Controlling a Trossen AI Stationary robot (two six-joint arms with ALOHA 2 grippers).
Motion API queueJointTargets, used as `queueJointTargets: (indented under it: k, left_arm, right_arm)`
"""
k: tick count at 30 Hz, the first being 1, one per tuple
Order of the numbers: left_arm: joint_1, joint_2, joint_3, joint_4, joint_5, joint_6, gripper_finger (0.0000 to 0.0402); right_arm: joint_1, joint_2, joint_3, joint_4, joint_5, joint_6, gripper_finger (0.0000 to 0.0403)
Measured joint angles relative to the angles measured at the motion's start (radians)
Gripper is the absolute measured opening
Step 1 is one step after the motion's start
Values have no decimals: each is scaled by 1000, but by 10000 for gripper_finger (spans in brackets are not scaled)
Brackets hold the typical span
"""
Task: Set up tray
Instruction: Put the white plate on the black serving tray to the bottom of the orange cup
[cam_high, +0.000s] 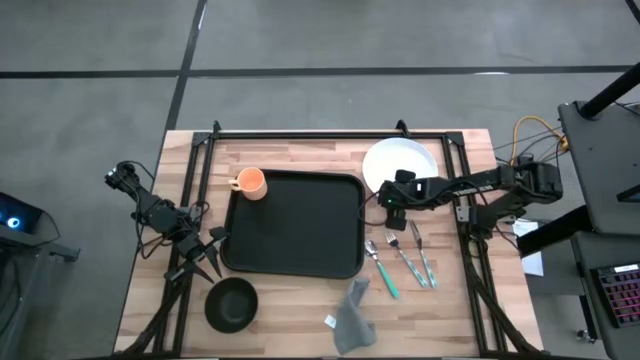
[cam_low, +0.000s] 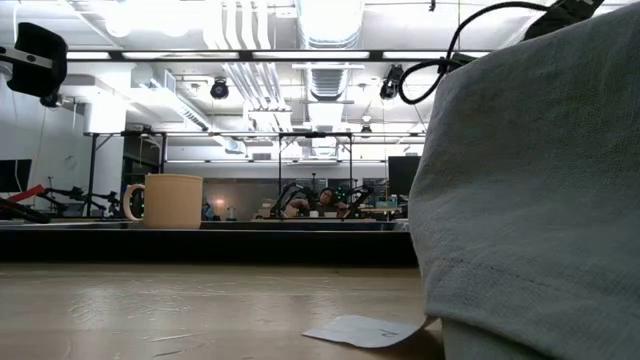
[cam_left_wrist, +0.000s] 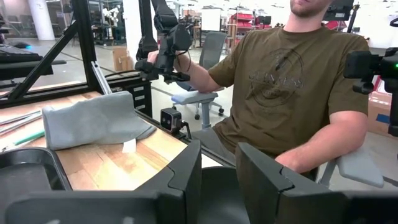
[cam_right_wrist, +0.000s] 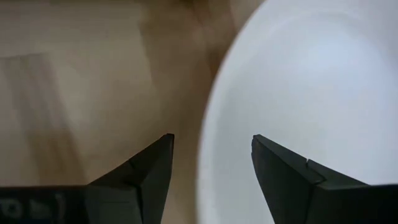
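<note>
Tray (cam_high: 293, 225) lies flat — long axis left-right.

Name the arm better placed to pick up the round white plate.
Right, probably. The right gripper hangs open at the round white plate's near rim, one finger over it. The left gripper sits just left of the large flat black tray, by the small black bowl.
</note>
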Motion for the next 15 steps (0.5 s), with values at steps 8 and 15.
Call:
queueJointTargets:
  k: [8, 15]
  left_arm:
    - [0, 0, 0, 0, 0, 0, 81]
    - [0, 0, 0, 0, 0, 0, 81]
  right_arm:
    - [-45, 0, 0, -6, -14, 33, 160]
    - [-44, 0, 0, -8, -30, -32, 61]
